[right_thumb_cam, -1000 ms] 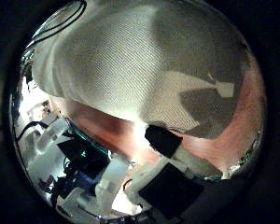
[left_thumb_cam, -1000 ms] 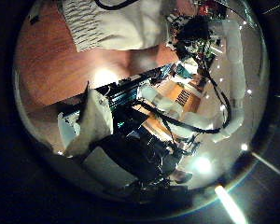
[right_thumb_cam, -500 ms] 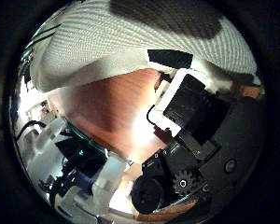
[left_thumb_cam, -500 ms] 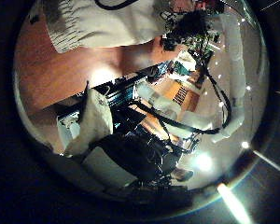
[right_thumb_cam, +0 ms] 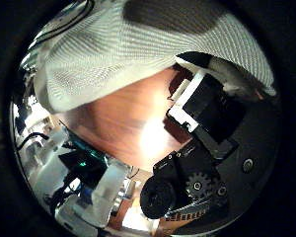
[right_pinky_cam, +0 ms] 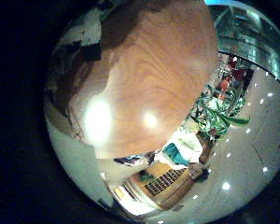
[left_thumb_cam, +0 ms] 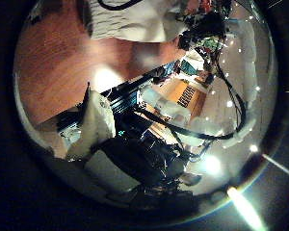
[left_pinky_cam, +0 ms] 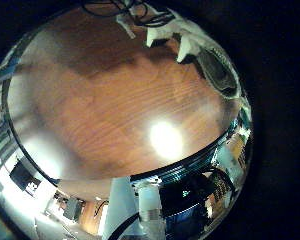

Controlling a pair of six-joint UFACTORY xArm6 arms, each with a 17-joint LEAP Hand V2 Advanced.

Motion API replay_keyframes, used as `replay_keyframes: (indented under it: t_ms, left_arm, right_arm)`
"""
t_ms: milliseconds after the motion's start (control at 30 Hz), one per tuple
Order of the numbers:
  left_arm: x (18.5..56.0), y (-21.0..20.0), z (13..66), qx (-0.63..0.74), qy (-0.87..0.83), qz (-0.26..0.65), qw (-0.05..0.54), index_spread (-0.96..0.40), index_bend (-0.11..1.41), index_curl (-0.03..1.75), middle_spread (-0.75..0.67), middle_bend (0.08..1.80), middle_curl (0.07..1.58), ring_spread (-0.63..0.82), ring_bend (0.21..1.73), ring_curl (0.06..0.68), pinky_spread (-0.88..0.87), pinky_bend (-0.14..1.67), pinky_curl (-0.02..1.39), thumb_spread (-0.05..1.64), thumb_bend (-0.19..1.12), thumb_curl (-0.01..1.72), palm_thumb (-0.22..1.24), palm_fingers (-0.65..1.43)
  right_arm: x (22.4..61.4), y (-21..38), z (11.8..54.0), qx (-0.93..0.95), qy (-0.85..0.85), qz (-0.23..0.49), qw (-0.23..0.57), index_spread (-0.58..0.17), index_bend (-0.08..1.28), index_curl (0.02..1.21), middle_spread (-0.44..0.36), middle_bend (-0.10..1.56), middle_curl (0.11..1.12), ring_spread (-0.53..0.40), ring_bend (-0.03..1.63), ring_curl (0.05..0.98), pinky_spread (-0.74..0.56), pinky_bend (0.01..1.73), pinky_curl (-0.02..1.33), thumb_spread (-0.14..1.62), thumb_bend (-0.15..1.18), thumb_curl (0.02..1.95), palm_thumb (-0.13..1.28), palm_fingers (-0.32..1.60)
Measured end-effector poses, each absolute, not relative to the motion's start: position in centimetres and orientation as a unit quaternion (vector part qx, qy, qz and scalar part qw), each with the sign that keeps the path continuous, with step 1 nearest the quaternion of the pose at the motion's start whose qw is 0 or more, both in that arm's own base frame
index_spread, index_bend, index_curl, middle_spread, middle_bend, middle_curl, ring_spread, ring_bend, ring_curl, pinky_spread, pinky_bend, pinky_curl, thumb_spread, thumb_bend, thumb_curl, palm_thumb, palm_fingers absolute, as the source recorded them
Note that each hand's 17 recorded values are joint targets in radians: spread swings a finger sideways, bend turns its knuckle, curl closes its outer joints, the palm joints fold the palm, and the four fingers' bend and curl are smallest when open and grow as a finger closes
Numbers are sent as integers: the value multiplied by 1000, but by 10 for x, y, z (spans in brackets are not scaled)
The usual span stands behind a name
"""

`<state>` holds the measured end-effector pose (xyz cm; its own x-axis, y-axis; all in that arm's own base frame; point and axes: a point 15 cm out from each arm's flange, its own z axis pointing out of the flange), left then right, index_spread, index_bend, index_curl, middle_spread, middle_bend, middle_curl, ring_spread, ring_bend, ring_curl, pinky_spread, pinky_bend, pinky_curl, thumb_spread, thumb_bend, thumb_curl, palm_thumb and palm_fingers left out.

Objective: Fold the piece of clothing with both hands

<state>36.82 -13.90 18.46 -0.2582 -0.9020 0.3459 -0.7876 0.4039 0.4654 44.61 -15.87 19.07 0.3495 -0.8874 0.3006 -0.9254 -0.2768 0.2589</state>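
The piece of clothing (right_thumb_cam: 138, 49) is a ribbed knit cloth that fills much of the right thumb side view, close to that palm, with its hem running across the wooden table (right_thumb_cam: 123, 123). My right hand (right_thumb_cam: 207, 104) has its fingers curled in at the hem, and a fold of cloth lies over one of them. In the left thumb side view the cloth (left_thumb_cam: 125, 19) lies on the table (left_thumb_cam: 58, 58) with the other hand (left_thumb_cam: 207, 34) at its edge. My left hand (left_thumb_cam: 96, 125) shows only body parts there.
The left little finger side view is mostly bare tabletop (left_pinky_cam: 110, 110), with white hand parts (left_pinky_cam: 160, 35) and a strip of cloth (left_pinky_cam: 225, 72) at its rim. In the right little finger side view the table (right_pinky_cam: 154, 75) ends at an edge with room furniture beyond.
The right hand's fingers have curled in from the table up to the cloth's hem. The left palm's camera has shifted, so less cloth shows in its view.
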Motion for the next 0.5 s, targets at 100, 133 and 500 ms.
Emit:
replay_keyframes:
  t_ms: [100,133,500]
  left_arm:
    - [369,-138,187,537,-788,-96,287,27,183,380,297,177,288,413,618,222,433,353,340,1438,-4,463,562,97]
    - [369,-138,188,537,-787,-96,288,27,183,380,297,177,288,413,618,222,438,352,340,1438,-3,464,562,97]
    - [368,-129,205,544,-787,-80,280,27,181,381,296,177,289,415,622,222,449,350,339,1436,-4,465,559,99]
  right_arm:
    - [438,-153,202,795,-580,65,164,-286,1098,781,-136,1294,805,-203,1387,685,-190,1330,734,1019,-9,671,1030,1060]
    - [437,-150,207,796,-581,75,153,-284,1099,786,-134,1298,806,-205,1388,688,-187,1326,744,1026,-9,676,1028,1057]
    - [456,-96,276,822,-538,160,98,-271,1104,817,-129,1310,813,-215,1386,726,-172,1289,860,1062,-13,722,1006,1035]
